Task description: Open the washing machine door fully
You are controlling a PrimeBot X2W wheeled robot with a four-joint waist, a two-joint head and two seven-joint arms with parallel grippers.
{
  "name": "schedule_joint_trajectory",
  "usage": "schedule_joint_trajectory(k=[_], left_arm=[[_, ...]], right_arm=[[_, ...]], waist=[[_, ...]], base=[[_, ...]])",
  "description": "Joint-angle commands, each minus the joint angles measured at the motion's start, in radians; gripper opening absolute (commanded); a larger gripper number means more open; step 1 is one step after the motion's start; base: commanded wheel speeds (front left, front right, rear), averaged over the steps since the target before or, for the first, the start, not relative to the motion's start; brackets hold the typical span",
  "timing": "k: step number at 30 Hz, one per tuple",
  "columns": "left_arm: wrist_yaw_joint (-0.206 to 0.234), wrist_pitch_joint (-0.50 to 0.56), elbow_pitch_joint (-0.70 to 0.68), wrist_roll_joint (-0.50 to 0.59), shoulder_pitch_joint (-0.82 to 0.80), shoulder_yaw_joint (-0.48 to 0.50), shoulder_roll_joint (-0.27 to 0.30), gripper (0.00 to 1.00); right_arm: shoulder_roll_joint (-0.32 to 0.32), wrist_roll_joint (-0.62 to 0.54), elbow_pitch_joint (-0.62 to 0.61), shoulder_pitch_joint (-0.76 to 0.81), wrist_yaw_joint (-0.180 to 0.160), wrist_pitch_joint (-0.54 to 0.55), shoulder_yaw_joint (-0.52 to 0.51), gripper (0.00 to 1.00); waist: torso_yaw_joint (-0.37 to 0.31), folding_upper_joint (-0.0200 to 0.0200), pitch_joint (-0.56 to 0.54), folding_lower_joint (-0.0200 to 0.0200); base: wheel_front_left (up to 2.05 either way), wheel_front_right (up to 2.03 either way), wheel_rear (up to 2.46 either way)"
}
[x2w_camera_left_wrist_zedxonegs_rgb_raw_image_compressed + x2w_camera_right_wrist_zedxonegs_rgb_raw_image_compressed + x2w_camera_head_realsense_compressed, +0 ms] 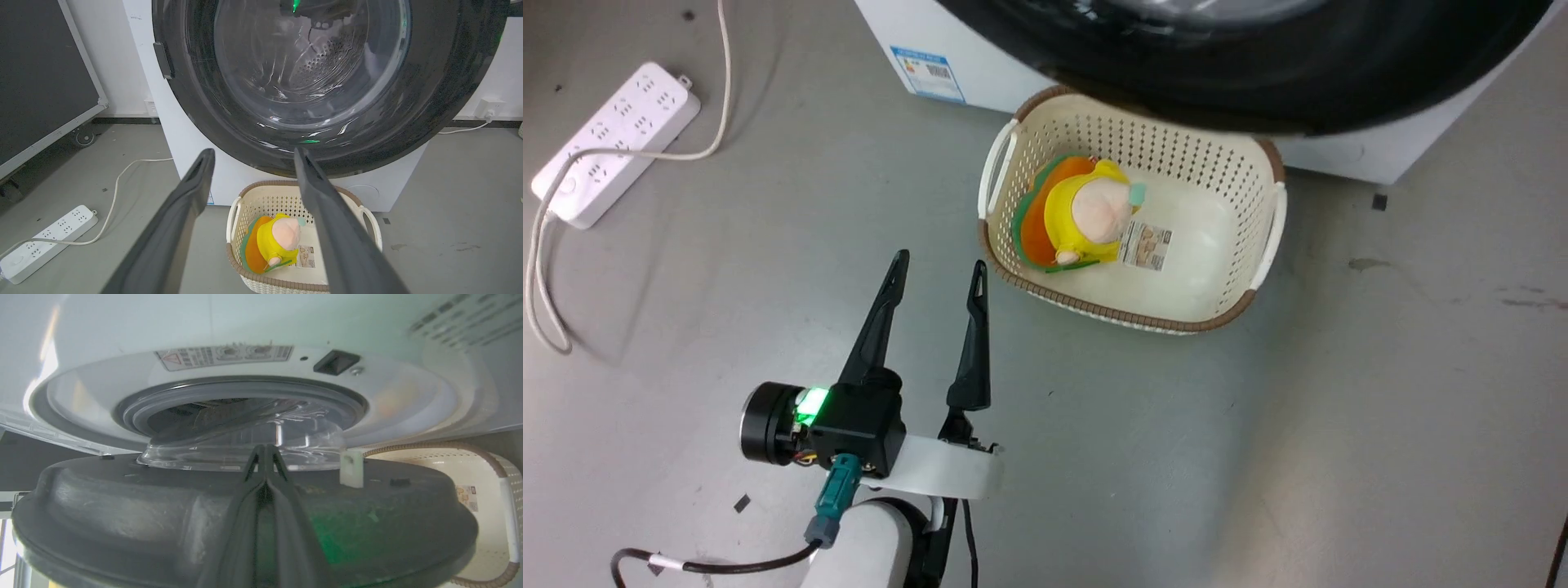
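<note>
Your right gripper (265, 451) is clenched empty, fingers reaching over the inner face of the large round glossy black washing machine door (122, 506), ajar, its clear bowl just past the tips; I judge the opening part done, so next push it wide. The left wrist view adds its outer face above the tips of your released left gripper (249, 157), a cream perforated basket (269, 200) below.

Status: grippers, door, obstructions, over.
Left gripper open above floor. Right gripper shut at inner side of round glossy black washing machine door, ajar. Cream perforated basket below door.
</note>
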Motion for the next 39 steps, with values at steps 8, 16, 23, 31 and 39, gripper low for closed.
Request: schedule_joint_trajectory(k=[8,16,23,31,39], left_arm=[[-0.011,-0.014,0.040,0.005,0.050,0.014,0.002,1.00],[-0.024,-0.014,0.084,0.004,0.135,-0.014,0.002,1.00],[-0.049,-0.014,0.105,0.019,0.201,-0.010,0.005,1.00],[-0.056,-0.014,0.109,0.016,0.239,-0.006,0.004,1.00],[-0.058,-0.014,0.106,0.014,0.256,0.013,0.003,1.00]], right_arm=[[0.095,0.074,-0.025,0.192,0.002,0.101,0.006,0.00],[0.193,0.115,-0.153,0.424,0.002,0.173,0.020,0.00],[0.267,0.149,-0.293,0.605,0.002,0.266,0.074,0.00],[0.278,0.338,-0.412,0.752,0.002,0.309,0.247,0.00],[0.278,0.616,-0.551,0.856,0.002,0.099,0.628,0.00]], waist=[[-0.042,0.0000,-0.137,0.0000],[-0.056,0.0000,-0.277,0.0000],[-0.052,0.0000,-0.349,0.0000],[-0.030,0.0000,-0.387,0.0000],[-0.004,0.0000,-0.408,0.0000]], base=[[0.00,0.00,0.00],[0.00,0.00,0.00],[0.00,0.00,0.00],[0.00,0.00,0.00],[0.00,0.00,0.00]])
